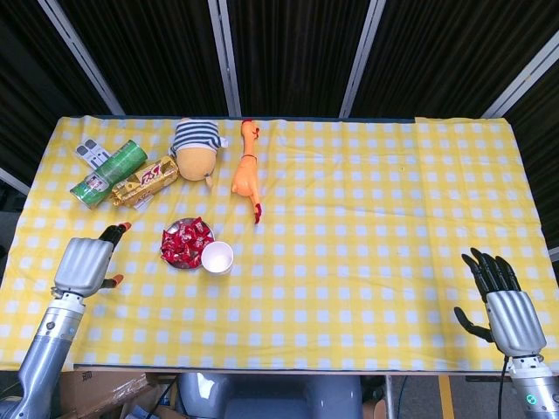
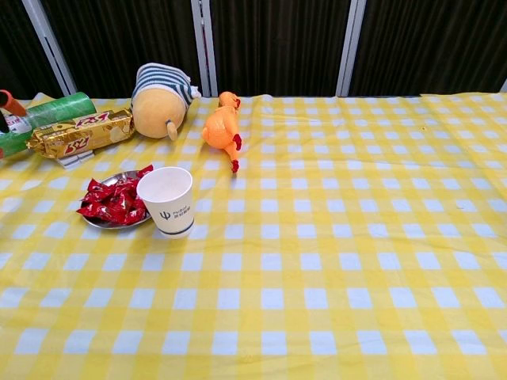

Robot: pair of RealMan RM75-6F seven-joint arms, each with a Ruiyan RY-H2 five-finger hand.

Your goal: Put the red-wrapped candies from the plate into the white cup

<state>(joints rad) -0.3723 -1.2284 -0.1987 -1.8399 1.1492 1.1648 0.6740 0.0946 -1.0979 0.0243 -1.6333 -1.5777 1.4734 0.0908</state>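
A heap of red-wrapped candies fills a small metal plate on the left of the yellow checked cloth. Touching the plate's right side stands the white paper cup, upright and empty. My left hand hovers over the cloth left of the plate, fingers stretched toward it and holding nothing. In the chest view only an orange fingertip shows at the left edge. Over the table's near right corner, my right hand is open with fingers spread.
Behind the plate lie a green can, a gold snack bag, a striped plush toy and an orange rubber chicken. A small grey remote sits by the can.
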